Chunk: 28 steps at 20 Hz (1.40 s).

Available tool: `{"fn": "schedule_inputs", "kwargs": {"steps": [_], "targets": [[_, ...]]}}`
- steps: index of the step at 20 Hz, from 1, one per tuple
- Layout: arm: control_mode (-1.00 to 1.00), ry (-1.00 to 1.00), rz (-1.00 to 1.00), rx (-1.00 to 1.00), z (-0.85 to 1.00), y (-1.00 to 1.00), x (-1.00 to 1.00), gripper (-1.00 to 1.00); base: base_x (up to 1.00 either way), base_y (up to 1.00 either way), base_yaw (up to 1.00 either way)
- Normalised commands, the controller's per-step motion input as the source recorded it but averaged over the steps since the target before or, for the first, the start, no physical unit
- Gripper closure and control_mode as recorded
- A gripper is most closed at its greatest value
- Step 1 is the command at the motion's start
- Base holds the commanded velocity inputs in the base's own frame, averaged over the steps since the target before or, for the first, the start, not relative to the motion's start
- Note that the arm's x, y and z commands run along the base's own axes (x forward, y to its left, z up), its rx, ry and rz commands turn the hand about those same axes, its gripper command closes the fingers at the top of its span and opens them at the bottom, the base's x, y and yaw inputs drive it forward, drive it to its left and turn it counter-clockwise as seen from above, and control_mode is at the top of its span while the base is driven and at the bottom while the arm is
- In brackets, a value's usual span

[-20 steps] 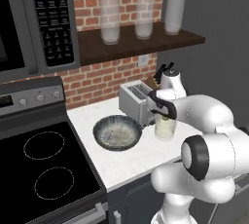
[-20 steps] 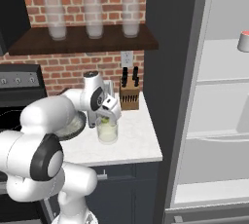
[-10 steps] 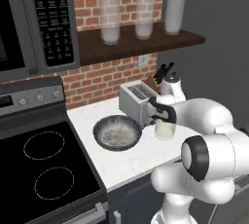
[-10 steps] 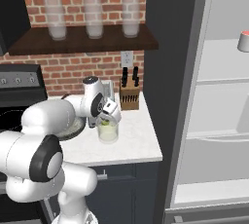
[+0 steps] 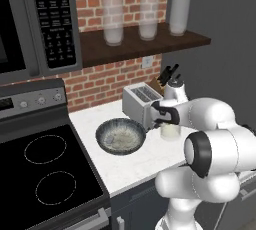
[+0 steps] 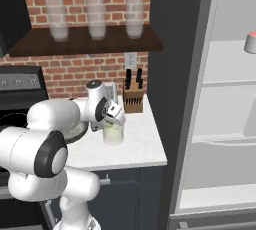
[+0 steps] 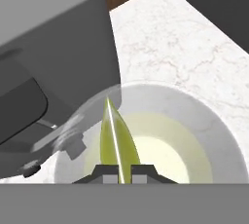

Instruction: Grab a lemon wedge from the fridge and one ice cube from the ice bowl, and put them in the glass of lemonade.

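In the hand view my gripper (image 7: 119, 175) is shut on the lemon wedge (image 7: 116, 138), a thin yellow-green sliver that points away from the fingers. Straight under it is the glass of lemonade (image 7: 221, 138), its pale liquid ringed by a clear rim. From the base views the gripper (image 5: 164, 122) (image 6: 112, 123) hangs just over the glass of lemonade (image 5: 170, 132) (image 6: 113, 134) on the white counter. The ice bowl (image 5: 120, 136) lies to the left of the glass, and my arm partly covers the ice bowl (image 6: 76, 131) from the right side. The fridge (image 6: 220, 99) stands open at the right.
A silver toaster (image 5: 139, 104) (image 7: 48, 47) stands right behind the glass, close to my hand. A wooden knife block (image 6: 133, 99) sits against the brick wall. The black stove (image 5: 45, 174) is at the left, and tall glasses (image 5: 114, 21) line the shelf above.
My hand has sunk slightly toward the glass, with the lemon wedge still held. The glass has shifted slightly too. Nothing else has moved.
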Motion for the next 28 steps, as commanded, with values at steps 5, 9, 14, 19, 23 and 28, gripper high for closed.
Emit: {"fn": "schedule_inputs", "kwargs": {"steps": [5,9,14,19,23,28], "targets": [[-1.00,0.00,0.00,0.00,0.25,0.00,-0.08,1.00,0.00,0.00,0.00],[-1.00,0.00,0.00,0.00,0.17,0.00,-0.12,1.00,0.00,0.00,0.00],[-1.00,0.00,0.00,0.01,0.04,-0.03,-0.21,1.00,0.00,0.00,0.00],[-1.00,0.00,0.00,0.01,0.23,-0.06,-0.09,1.00,0.00,0.00,0.00],[-1.00,0.00,0.00,0.01,0.05,-0.15,0.04,1.00,0.00,0.00,0.00],[-1.00,0.01,0.00,0.00,0.00,-0.01,0.13,-1.00,0.00,0.00,0.00]]}}
